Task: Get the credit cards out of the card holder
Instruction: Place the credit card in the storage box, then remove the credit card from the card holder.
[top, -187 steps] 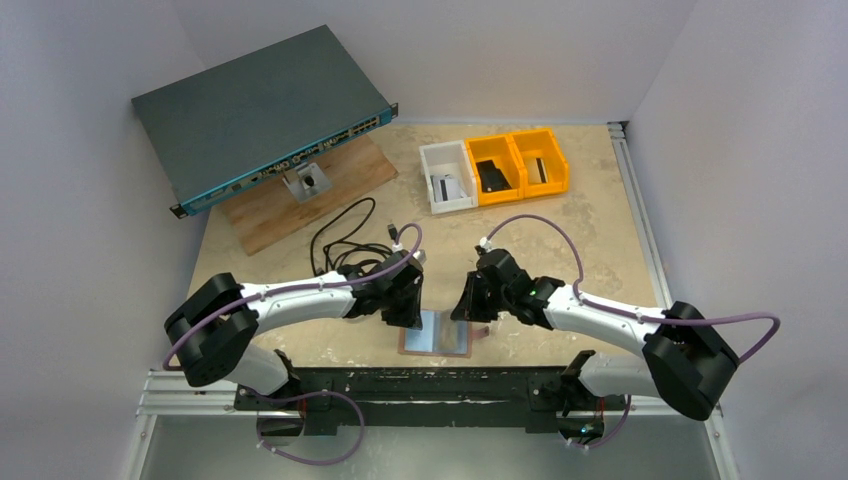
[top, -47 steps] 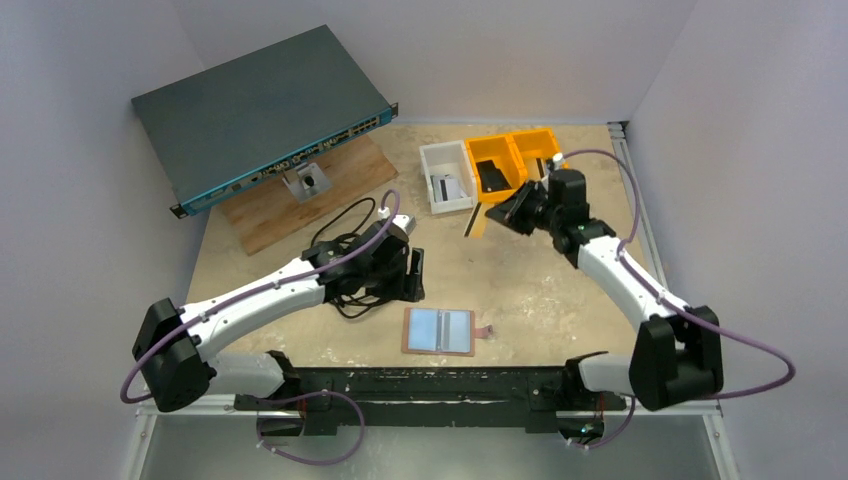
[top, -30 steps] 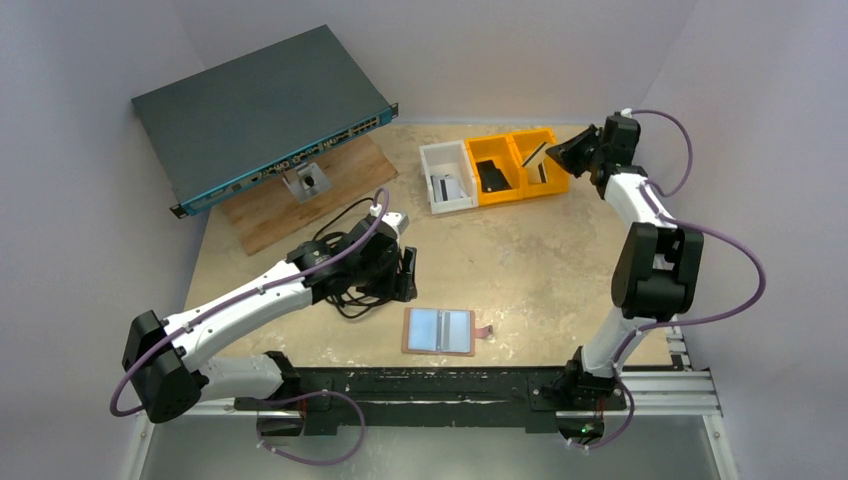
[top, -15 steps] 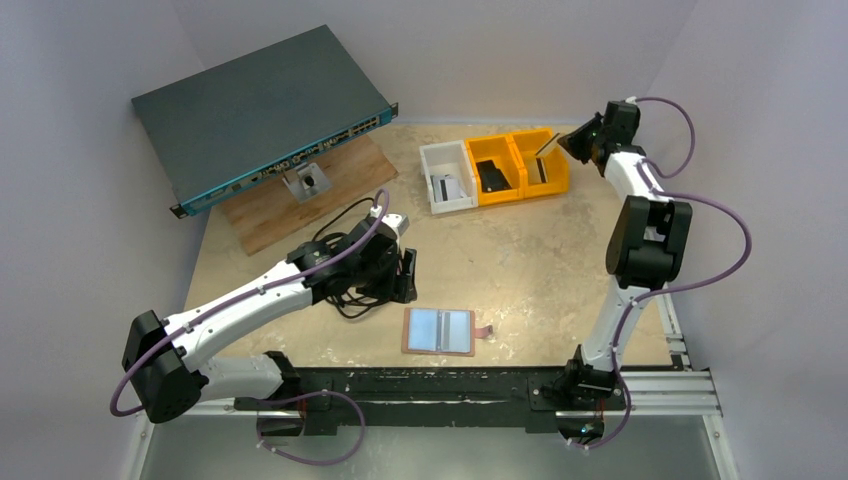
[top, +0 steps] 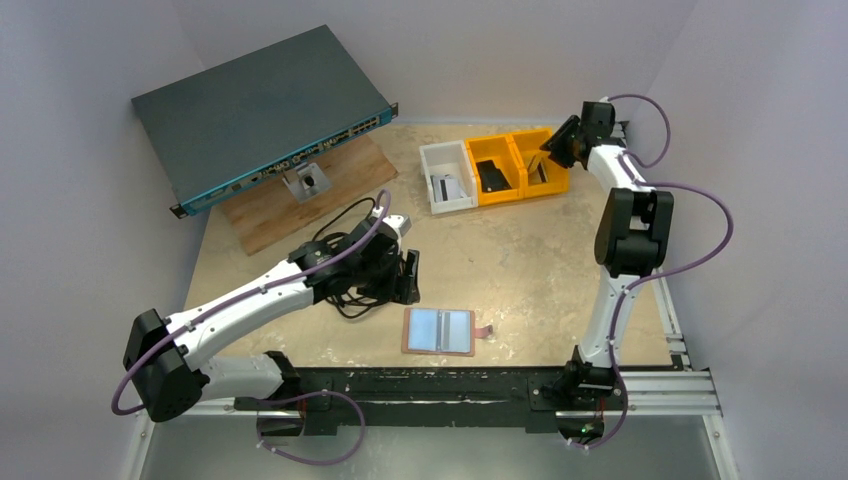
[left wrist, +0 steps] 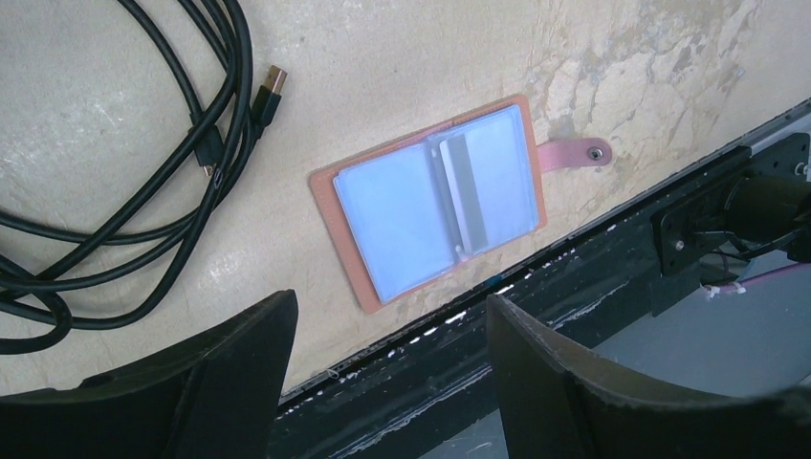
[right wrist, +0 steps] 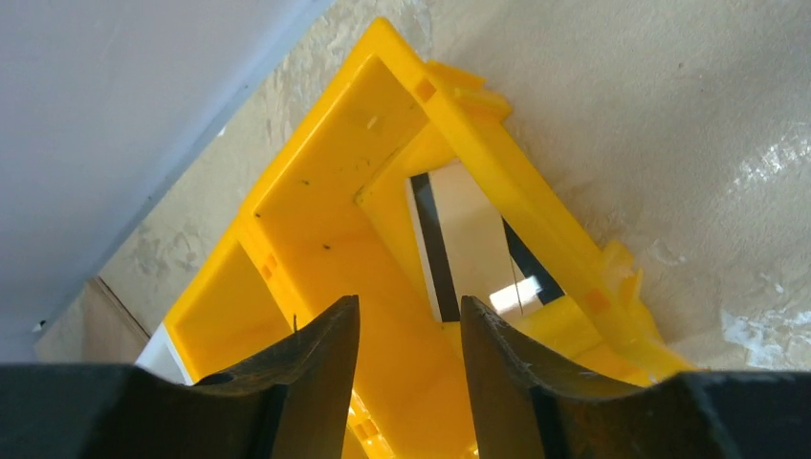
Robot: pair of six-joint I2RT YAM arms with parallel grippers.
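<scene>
The card holder (top: 438, 331) lies open and flat near the table's front edge, its snap tab (left wrist: 574, 153) pointing right. Its clear pockets face up, and a credit card (left wrist: 466, 191) with a grey stripe shows in the right one. My left gripper (top: 408, 275) hovers up and to the left of it, open (left wrist: 390, 301) and empty. My right gripper (top: 556, 150) is over the right yellow bin (top: 553, 185) at the back. It stands open (right wrist: 409, 304) with nothing between its fingers. A white card (right wrist: 469, 244) with a black stripe leans inside that bin.
A middle yellow bin (top: 478, 192) and a white bin (top: 437, 153) stand left of the right one, each holding something. A coiled black cable (top: 345, 235) lies under my left arm. A network switch (top: 262, 110) and a wooden board (top: 300, 195) fill the back left.
My right arm swung from the middle of the table to the back-right bin with a card. Its jaws then opened and the card now rests in the bin. The left arm let go of the card holder and drew back.
</scene>
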